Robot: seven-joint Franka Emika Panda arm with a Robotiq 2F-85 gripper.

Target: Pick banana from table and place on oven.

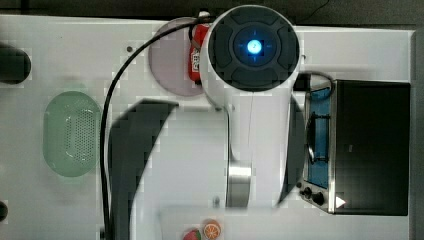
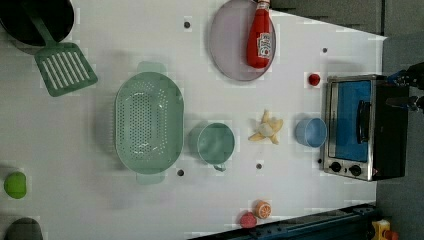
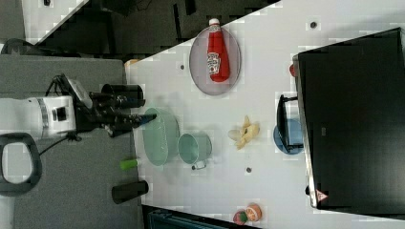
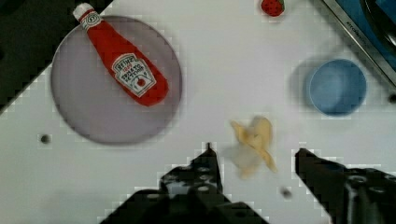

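The half-peeled banana (image 2: 267, 131) lies on the white table (image 2: 75, 150) between a green cup and a blue cup, a short way in front of the oven's glass door. It also shows as the banana (image 3: 245, 132) and the banana (image 4: 254, 140). The oven (image 2: 365, 127) stands at the left view's right, and the black top of the oven (image 1: 372, 147) is bare. My gripper (image 4: 256, 156) is open and hangs well above the banana, holding nothing, with the fruit seen between its two dark fingers (image 4: 205, 163). The gripper (image 3: 141, 117) reaches in from the right view's left. In the top view the arm covers the banana.
A ketchup bottle (image 2: 260, 40) lies on a purple plate (image 2: 230, 50). A green colander (image 2: 149, 122), green cup (image 2: 215, 143) and blue cup (image 2: 310, 132) stand in a row. An orange slice toy (image 2: 262, 209), a red strawberry (image 2: 314, 79) and a green spatula (image 2: 62, 67) lie around.
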